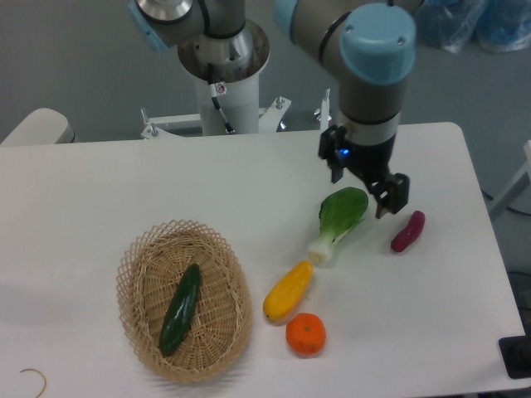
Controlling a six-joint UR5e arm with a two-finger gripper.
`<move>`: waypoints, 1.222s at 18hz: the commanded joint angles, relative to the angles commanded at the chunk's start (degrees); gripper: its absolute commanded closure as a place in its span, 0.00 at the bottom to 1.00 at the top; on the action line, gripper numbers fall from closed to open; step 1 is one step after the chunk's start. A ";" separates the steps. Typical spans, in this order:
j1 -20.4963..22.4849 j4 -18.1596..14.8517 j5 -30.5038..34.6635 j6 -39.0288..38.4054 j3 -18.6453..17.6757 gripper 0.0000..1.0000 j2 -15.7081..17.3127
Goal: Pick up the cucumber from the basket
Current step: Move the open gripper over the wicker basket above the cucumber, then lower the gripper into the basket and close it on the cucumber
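Tabletop (124,191) status: I see a white, matte surface with rounded corners, filling most of the camera view. Behind it I read a grey floor, the arm's white pedestal (224,91) at the far edge, and blue plastic-wrapped bundles (489,21) at the upper right. A pale rounded object (37,126) sits beyond the far left edge, and a dark item (516,356) shows at the lower right border; I cannot identify either. A thin curved wire-like piece (33,377) lies at the near left edge.

Task items: the basket (137,249) rests on the near left part of the tabletop. The cucumber (181,308) lies inside it on the woven floor, lengthwise along the oval and slightly tilted, its upper tip pointing toward the far right.

Other items, right half: a bok choy (338,222) lies diagonally, leaves toward the arm. A yellow squash (288,290) lies just below its white stem, and an orange (305,333) sits just beside the squash's near end. A purple eggplant (407,230) lies apart to the right.

Arm: the gripper (387,201) hangs above the tabletop between the bok choy leaves and the eggplant, well apart from the basket. I see nothing between the fingers (397,192); they are spread open.
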 joint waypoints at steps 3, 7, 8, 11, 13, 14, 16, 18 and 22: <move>-1.67 0.44 -2.64 -5.35 -1.76 0.00 -0.09; -7.03 7.54 -2.47 -15.28 -4.74 0.00 -1.05; -8.09 8.60 -2.73 -17.65 -4.92 0.00 -1.14; -10.99 9.05 -2.73 -26.17 -4.92 0.00 -2.02; -12.40 9.05 -2.73 -30.49 -5.01 0.00 -2.63; -13.27 9.05 -2.38 -31.55 -5.10 0.00 -2.99; -14.16 9.58 -2.12 -32.70 -6.94 0.00 -3.16; -14.68 9.49 -2.64 -33.05 -8.61 0.00 -3.25; -17.40 14.75 -2.47 -41.56 -9.93 0.00 -6.40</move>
